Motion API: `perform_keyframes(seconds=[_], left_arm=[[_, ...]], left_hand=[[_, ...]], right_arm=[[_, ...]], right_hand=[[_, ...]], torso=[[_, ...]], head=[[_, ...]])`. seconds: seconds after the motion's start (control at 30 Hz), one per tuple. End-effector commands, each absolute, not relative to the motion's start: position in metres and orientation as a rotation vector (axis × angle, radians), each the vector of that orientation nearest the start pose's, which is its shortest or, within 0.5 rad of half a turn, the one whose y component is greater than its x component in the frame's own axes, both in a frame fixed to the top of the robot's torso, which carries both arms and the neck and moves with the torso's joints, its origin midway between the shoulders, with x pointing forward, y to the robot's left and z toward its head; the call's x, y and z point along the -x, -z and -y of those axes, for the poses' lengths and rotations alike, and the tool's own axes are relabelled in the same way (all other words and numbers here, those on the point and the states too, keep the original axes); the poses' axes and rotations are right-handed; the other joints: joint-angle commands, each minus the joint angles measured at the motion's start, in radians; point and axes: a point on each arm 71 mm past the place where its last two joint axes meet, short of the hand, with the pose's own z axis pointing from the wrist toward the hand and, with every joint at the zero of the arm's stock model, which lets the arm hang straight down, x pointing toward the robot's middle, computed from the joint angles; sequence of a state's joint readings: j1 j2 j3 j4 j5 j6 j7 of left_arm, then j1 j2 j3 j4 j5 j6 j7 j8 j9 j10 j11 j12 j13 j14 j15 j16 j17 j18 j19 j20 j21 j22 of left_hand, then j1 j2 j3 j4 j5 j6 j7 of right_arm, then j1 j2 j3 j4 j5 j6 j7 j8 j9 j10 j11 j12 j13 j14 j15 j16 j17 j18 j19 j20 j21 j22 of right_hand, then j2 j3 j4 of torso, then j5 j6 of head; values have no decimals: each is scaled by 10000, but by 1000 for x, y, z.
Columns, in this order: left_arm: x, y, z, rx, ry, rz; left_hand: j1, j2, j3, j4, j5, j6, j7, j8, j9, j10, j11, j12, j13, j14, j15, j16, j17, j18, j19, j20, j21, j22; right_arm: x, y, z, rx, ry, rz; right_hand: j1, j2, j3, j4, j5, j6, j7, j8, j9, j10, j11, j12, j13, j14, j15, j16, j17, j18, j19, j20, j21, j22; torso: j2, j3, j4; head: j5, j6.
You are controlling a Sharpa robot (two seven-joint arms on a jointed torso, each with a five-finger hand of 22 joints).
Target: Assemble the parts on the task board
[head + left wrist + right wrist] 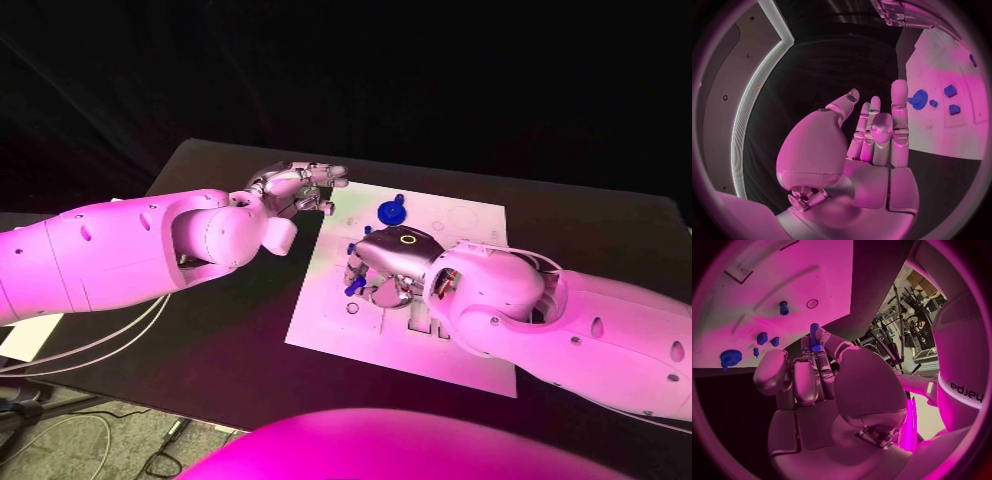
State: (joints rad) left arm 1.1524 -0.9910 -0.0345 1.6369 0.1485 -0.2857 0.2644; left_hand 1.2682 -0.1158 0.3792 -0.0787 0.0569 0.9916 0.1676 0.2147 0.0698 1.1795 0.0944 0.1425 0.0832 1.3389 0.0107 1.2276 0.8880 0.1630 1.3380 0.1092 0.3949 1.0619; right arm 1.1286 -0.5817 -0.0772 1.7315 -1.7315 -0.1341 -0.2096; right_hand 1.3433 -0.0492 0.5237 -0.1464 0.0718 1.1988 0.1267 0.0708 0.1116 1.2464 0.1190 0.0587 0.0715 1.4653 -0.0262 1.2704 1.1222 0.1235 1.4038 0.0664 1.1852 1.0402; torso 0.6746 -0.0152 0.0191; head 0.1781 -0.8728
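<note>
Here the right hand [817,385] pinches a blue part [814,337] over the task board [462,225]; left hand [873,140] released.

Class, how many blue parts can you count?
6: gear, two blocks, tiny piece and standing peg on the task board; one part pinched by the right hand. Others may be hidden.

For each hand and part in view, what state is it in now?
Left hand: holds nothing, fingers partly curled, beside the task board.
Right hand: over the board, fingers pinch a blue peg.
Blue gear: lying on the board, untouched.
</note>
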Motion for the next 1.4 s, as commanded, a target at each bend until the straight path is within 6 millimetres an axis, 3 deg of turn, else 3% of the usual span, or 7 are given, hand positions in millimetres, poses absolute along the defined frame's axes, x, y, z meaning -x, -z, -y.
perform_keyframes(seconds=[0.03,0.6,1.4], left_arm=[[-457,198,-244,14193,15125,-14804],[-455,198,-236,14271,15327,-14984],[-455,199,-234,14364,15274,-15194]], left_hand=[[29,101,-63,-11,23,65,-1,40,-7,65,-11,53,16,-50,3,-67,-9,158,-98,4,-20,-9],[76,158,-60,-16,27,102,-17,47,-7,69,-27,103,24,-73,-11,-80,-43,164,-115,-6,-55,-30],[141,194,-45,-42,29,111,-24,42,-12,58,-38,135,27,-82,-21,-82,-59,167,-120,-16,-62,-40]], right_arm=[[-386,209,21,7389,-7486,-17130],[-382,219,11,7651,-7634,-17661],[-376,224,7,7741,-7792,-17888]], right_hand=[[17,79,203,-170,-47,67,-9,41,-18,748,-678,56,10,333,-72,33,-3,-163,2,-30,34,8],[-59,46,183,-155,-34,97,-25,44,-1,778,-695,64,16,328,-80,28,-13,-160,-5,-32,36,7],[-78,34,176,-154,-30,103,-29,43,5,785,-699,64,18,328,-84,32,-7,-161,-7,-34,40,12]], torso=[[11,4,16],[6,17,-4],[-4,3,3]], head=[[35,2],[146,2],[222,2]])
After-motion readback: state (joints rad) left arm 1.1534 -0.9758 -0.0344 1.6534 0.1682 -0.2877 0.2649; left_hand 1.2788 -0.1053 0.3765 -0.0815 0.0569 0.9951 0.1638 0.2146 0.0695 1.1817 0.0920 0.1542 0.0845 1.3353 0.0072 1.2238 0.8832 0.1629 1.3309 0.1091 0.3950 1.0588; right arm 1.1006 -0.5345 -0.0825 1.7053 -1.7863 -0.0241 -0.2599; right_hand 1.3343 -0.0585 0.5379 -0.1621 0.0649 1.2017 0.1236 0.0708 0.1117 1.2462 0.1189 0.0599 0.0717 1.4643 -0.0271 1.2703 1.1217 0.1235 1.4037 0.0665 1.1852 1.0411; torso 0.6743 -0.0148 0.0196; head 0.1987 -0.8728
